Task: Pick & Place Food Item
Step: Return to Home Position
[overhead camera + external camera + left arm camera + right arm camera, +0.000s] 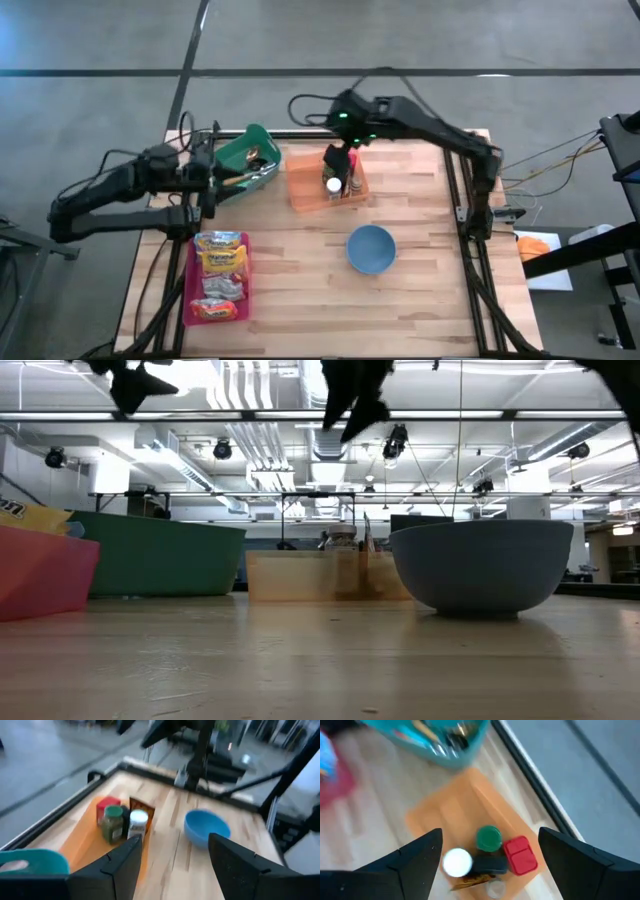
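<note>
The green spice bottle (pixel 113 824) is a small clear jar with a green screw cap and greenish contents. It stands upright inside the orange bin (pixel 303 187), at the far middle of the worktop (pixel 420 300). It is packed into a tight cluster at one end of the bin. A white-capped bottle (pixel 138 823) stands just beside it, a red-lidded container (pixel 107 806) is on its other side, and a black-lidded item (pixel 490 865) is close by. A brown packet (pixel 144 808) leans behind them. The rest of the bin's floor is bare.

The right gripper (pixel 340 158) hangs above that cluster with its fingers spread wide and nothing between them. No part of it touches the bottles. The left gripper (pixel 175 842) is over the left side of the worktop, next to the green bin (pixel 252 147). Its fingers are only partly open and empty.

The green bin lies just left of the orange bin and holds utensils, one of them with a wooden handle. A pink tray (pixel 189 292) near the front left carries a row of snack packets (pixel 220 272). A blue bowl (pixel 371 249) sits alone in front of the orange bin, well apart from it. Nothing shows inside it.
</note>
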Robot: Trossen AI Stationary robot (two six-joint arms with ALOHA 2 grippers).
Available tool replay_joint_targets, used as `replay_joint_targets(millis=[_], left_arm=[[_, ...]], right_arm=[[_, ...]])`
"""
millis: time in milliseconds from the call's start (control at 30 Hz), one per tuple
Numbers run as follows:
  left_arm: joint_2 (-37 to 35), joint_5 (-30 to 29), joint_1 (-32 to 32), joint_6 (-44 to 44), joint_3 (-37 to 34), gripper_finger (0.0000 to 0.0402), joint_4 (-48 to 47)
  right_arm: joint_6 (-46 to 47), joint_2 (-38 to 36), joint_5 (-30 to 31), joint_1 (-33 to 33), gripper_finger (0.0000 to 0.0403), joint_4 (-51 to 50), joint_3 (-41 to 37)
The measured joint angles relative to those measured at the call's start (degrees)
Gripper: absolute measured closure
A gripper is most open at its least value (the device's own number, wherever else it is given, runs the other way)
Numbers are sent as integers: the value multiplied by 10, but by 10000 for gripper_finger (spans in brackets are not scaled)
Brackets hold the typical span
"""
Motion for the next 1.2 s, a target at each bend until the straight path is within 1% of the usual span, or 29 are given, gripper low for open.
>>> replay_joint_targets(millis=[67, 133, 200, 267, 333, 400, 467, 500, 567, 633, 667, 700, 767, 800, 833, 900, 1000, 1067, 1200], left_arm=[[-49, 2, -1, -8, -69, 174, 72], [-93, 23, -1, -15, -130, 174, 149], [-128, 49, -1, -16, -183, 174, 228], [-156, 80, -1, -4, -221, 174, 271], [-181, 89, -1, 18, -244, 174, 279], [-199, 87, -2, 17, -263, 174, 278], [-213, 73, -1, 5, -279, 174, 269], [-217, 66, -1, -2, -285, 174, 266], [-221, 62, -1, -8, -297, 174, 256], [-223, 61, -1, -9, -304, 174, 249], [-223, 61, -1, -7, -307, 174, 249], [-223, 61, -1, -4, -308, 174, 249], [-223, 63, -1, 4, -312, 174, 250], [-223, 63, -1, 6, -315, 174, 250], [-223, 63, -1, 9, -318, 174, 250], [-223, 63, -1, 13, -325, 174, 251], [-223, 63, -1, 13, -336, 174, 249], [-223, 63, -1, 18, -338, 174, 249], [-223, 63, -1, 42, -348, 174, 246]], right_arm=[[10, -52, 1, 12, 76, 35, -45], [20, -112, 2, 28, 76, 86, -108], [35, -176, 6, 46, 76, 152, -186], [61, -239, 34, 65, 76, 230, -272], [97, -299, 85, 86, 76, 307, -356], [147, -352, 154, 109, 76, 366, -433], [210, -396, 223, 132, 76, 397, -497], [248, -416, 244, 143, 76, 404, -524], [301, -451, 254, 161, 76, 403, -572], [295, -486, 254, 174, 76, 391, -619], [308, -500, 247, 181, 76, 389, -643], [344, -515, 233, 188, 76, 390, -666], [430, -535, 226, 200, 76, 410, -708], [436, -546, 224, 208, 76, 425, -729], [416, -556, 216, 220, 76, 447, -749], [338, -579, 201, 251, 76, 522, -791], [250, -623, 196, 288, 76, 622, -848], [229, -658, 190, 304, 76, 649, -876], [219, -723, 174, 329, 76, 645, -934]])
